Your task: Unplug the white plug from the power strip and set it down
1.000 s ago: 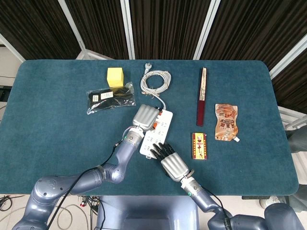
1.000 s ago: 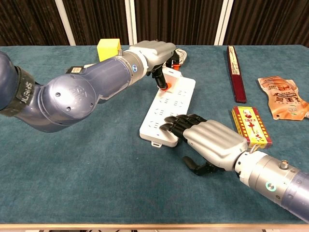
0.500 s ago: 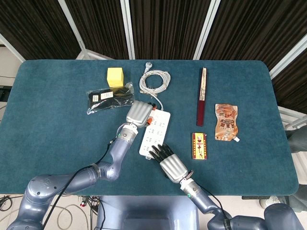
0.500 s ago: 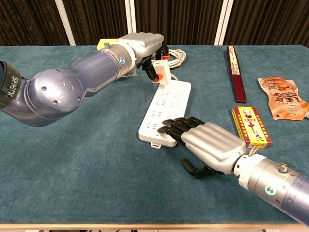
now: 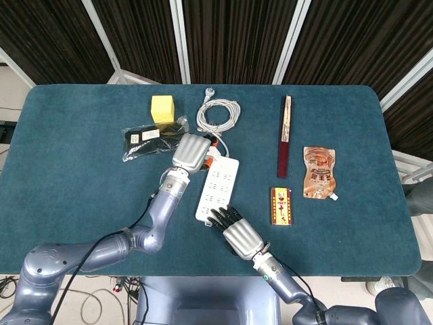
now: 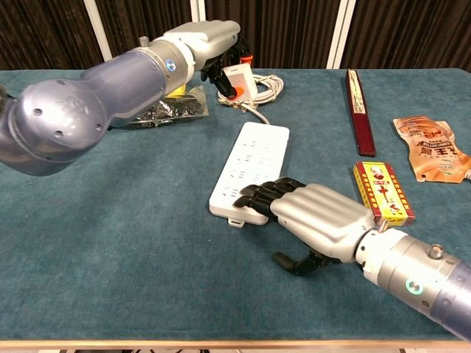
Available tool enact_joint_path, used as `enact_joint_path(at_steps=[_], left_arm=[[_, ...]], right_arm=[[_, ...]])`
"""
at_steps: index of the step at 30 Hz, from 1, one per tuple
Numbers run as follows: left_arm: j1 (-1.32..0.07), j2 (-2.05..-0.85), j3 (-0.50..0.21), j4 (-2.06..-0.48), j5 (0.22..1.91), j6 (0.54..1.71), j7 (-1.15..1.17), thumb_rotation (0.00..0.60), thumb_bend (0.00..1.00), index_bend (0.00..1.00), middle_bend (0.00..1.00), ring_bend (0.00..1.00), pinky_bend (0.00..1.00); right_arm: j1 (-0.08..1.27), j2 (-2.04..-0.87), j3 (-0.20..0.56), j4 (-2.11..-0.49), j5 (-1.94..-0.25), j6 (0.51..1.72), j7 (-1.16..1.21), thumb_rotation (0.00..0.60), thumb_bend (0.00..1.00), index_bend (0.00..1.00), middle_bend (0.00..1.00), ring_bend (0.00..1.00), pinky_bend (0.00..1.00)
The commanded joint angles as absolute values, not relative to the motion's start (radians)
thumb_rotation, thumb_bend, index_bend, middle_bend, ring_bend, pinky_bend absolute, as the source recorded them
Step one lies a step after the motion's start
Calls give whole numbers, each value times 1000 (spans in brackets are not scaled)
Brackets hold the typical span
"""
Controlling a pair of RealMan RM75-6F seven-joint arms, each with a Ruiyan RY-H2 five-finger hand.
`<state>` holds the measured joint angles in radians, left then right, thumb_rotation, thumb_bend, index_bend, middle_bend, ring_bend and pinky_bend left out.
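Note:
The white power strip (image 5: 218, 188) (image 6: 250, 168) lies near the middle of the table. My left hand (image 5: 191, 152) (image 6: 200, 38) holds the white plug (image 6: 237, 79) (image 5: 209, 162), which has orange parts, in the air just beyond the strip's far end. The plug is free of the sockets. The strip's white cable (image 6: 259, 110) runs back to a coil (image 5: 218, 114). My right hand (image 5: 240, 234) (image 6: 316, 216) holds nothing. Its dark fingertips (image 6: 256, 197) press flat on the strip's near end.
A yellow block (image 5: 162, 108) and a black packet (image 5: 154, 139) lie at the back left. A long dark red box (image 5: 286, 135), a small red and yellow box (image 5: 281, 206) (image 6: 383, 193) and an orange pouch (image 5: 318, 172) lie to the right.
My left hand pulled the plug out of the strip and carried it up and toward the back left. My right hand kept pressing the strip's near end.

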<state>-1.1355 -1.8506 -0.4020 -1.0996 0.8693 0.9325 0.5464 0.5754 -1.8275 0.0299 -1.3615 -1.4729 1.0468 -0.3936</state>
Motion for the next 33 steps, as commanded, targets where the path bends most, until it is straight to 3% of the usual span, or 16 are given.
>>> enact_joint_path(at_steps=[1,12,26,29,33], left_arm=[[-1101,-1807,-388,-1159,872,961,551,600,338,835,908,628,565],[-1006,-1695,-317,-1343,890,1022,566,600,338,831,907,628,565],[-881,-1644,-186,-1469,900,1109,605,600,338,809,888,608,535],[-847,-1635,-163,-1481,901,1137,604,600,322,747,829,567,490],[-808,-1614,-141,-1503,896,1161,606,600,212,589,594,414,355]], right_arm=[[577,-1821,55,-1373,-1496,1091,-403,600,509,7,56,30,42],[579,-1715,167,-1465,-1518,1215,-456,600,509,0,36,16,42],[492,-1492,175,-1522,-1467,1283,-387,600,509,0,33,16,42],[479,-1468,169,-1524,-1466,1291,-364,600,509,0,32,16,42],[467,-1450,163,-1523,-1465,1300,-345,600,509,0,31,16,42]])
